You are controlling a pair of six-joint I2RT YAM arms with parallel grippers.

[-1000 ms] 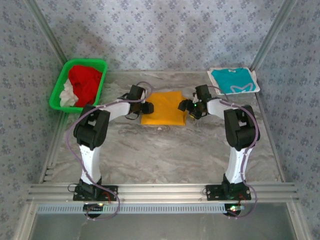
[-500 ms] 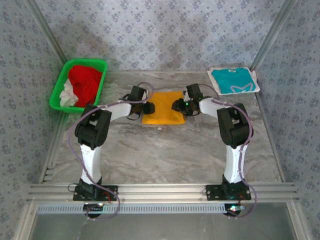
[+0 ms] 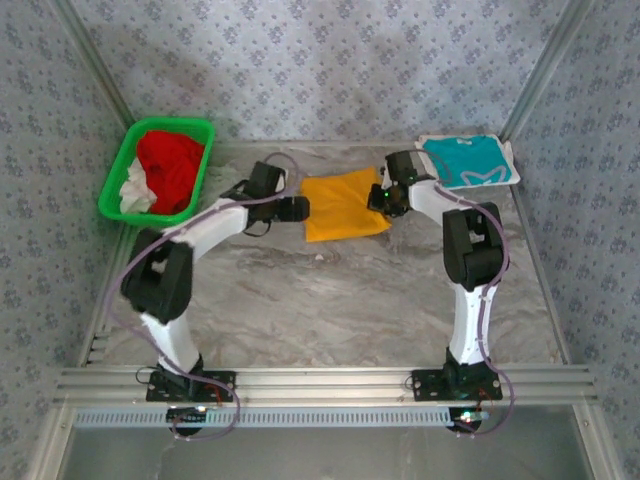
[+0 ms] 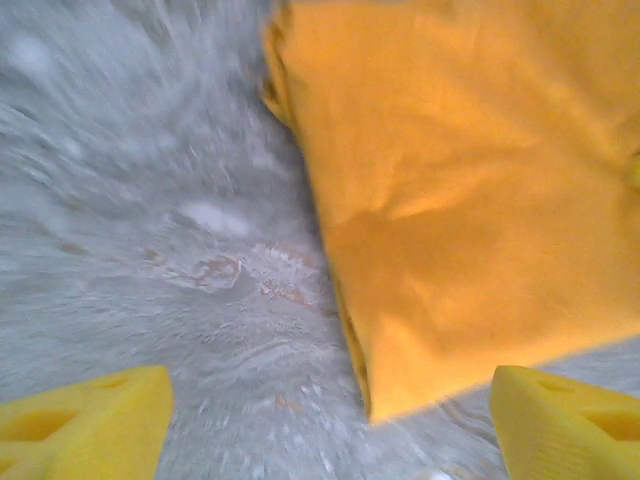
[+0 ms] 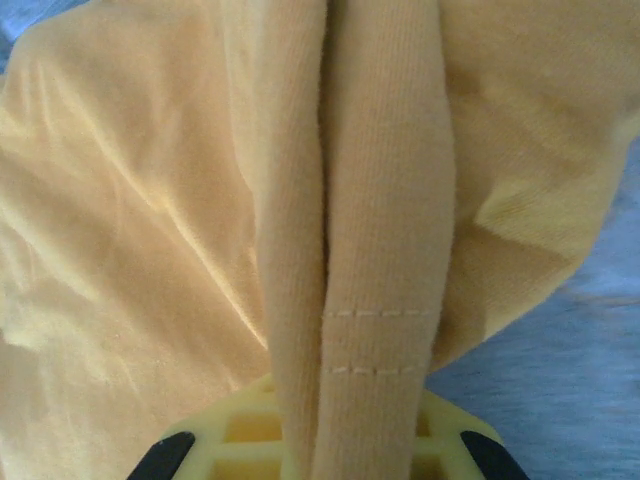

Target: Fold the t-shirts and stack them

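I have the left arm reaching forward, elbow low, with the left gripper [image 3: 298,208] turned inward and its yellow fingers [image 4: 85,420] spread wide, nothing between them. The right arm stretches forward too, wrist bent inward, and the right gripper [image 3: 382,198] is pinched tight on a fold of the yellow-orange cloth t-shirt [image 5: 380,250].

You had bright, even light with soft shadows. Motion blur smeared the table [image 4: 120,150] ahead of your left gripper [image 4: 328,425].

Lab rig: aluminium frame [image 3: 320,381], patterned backdrop [image 3: 330,60]
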